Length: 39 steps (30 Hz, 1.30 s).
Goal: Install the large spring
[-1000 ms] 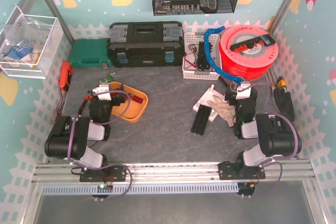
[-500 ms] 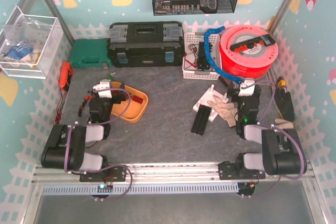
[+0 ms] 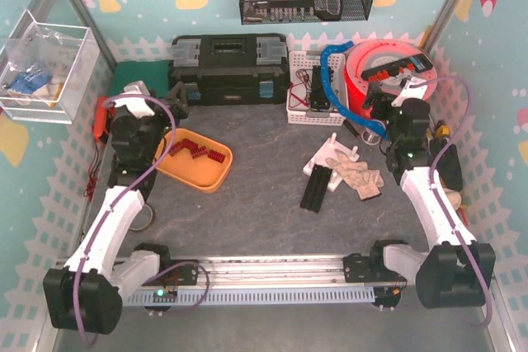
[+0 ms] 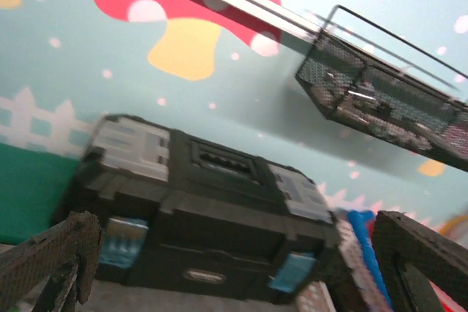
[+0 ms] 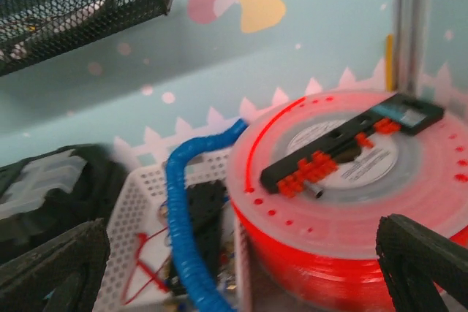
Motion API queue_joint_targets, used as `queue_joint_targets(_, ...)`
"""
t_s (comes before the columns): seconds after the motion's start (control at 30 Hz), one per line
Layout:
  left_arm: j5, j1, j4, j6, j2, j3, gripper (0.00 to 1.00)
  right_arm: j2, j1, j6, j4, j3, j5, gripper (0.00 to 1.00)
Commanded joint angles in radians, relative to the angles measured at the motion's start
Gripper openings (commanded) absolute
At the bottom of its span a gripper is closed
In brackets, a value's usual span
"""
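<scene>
We see L gripper (image 4: 234, 261) & R gripper (image 5: 238, 264) both wide open, holding nothing; springs (image 3: 191, 152) lie in tray (image 3: 210, 176), left side.

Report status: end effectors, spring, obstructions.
Left end effector open, empty. Right end effector open, empty. Red springs lying in orange tray, ungrasped. Nothing covering tray.

grey table (image 3: 264, 204), orange tray (image 3: 196, 164), toolbox (image 3: 228, 68)
</scene>
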Motion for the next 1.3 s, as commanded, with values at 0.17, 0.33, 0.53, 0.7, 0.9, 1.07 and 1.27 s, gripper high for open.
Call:
queue_joint_targets(0.17,0.356,-0.005,-0.148,-0.252,-0.043,-0.100,0.99,-0.007,-0.010,0.238,-0.393,0.022,-0.205,0.98)
queue_joint_targets(0.33,0.425,-0.013,-0.110,-0.259,-0.026,-0.161,0.99,-0.014,-0.010,0.344,-0.519,-0.029,-0.129,0.91)
queue_joint_targets(0.53,0.329,-0.208,-0.094,-0.205,0.031,-0.181,0.99,-0.001,-0.008,0.437,-0.703,-0.042,-0.093,0.84)
queue_joint_targets(0.7,0.169,-0.422,-0.113,-0.136,0.094,-0.140,0.99,-0.003,-0.007,0.435,-0.746,-0.088,-0.062,0.76)
queue_joint_targets(0.9,0.049,-0.609,-0.113,-0.073,0.170,-0.117,0.99,-0.014,-0.005,0.435,-0.733,-0.154,-0.080,0.68)
queue_joint_targets(1.07,0.011,-0.671,-0.057,-0.030,0.215,-0.188,0.99,0.019,0.006,0.443,-0.715,-0.164,-0.094,0.67)
queue_joint_targets(1.27,-0.063,-0.696,-0.023,0.066,0.261,-0.216,0.99,0.082,0.018,0.443,-0.617,-0.207,-0.160,0.66)
